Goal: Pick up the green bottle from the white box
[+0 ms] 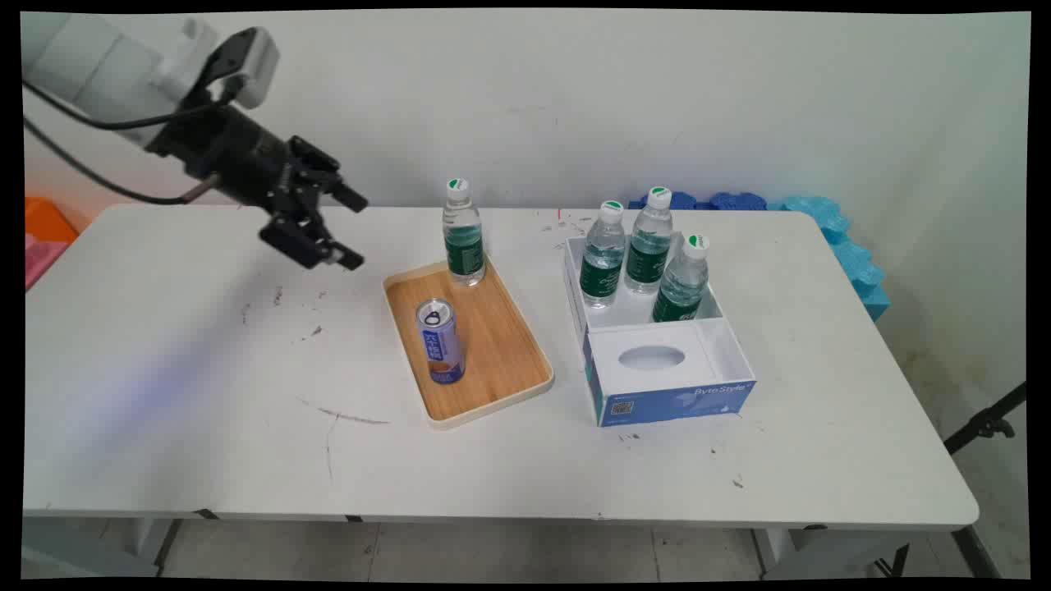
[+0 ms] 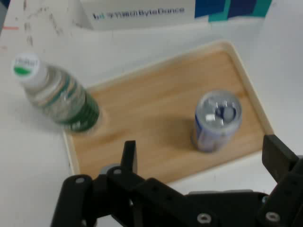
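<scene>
My gripper (image 1: pixel 355 230) hangs open above the table, left of the wooden tray (image 1: pixel 505 361), with nothing between its fingers. On the tray a water bottle (image 1: pixel 463 234) with a green label stands at the far end and a blue-and-orange drink can (image 1: pixel 440 341) stands nearer the front. In the hand view the gripper (image 2: pixel 203 156) looks down on the tray (image 2: pixel 156 109), with the bottle (image 2: pixel 59 97) at the left and the can (image 2: pixel 215 120) at the right, both beyond the fingertips.
Right of the tray a blue-and-white box (image 1: pixel 665 361) holds three water bottles (image 1: pixel 649 246) in its far half. Blue foam pieces (image 1: pixel 846 246) lie at the table's far right edge. Orange and pink bins (image 1: pixel 41 234) sit off the left end.
</scene>
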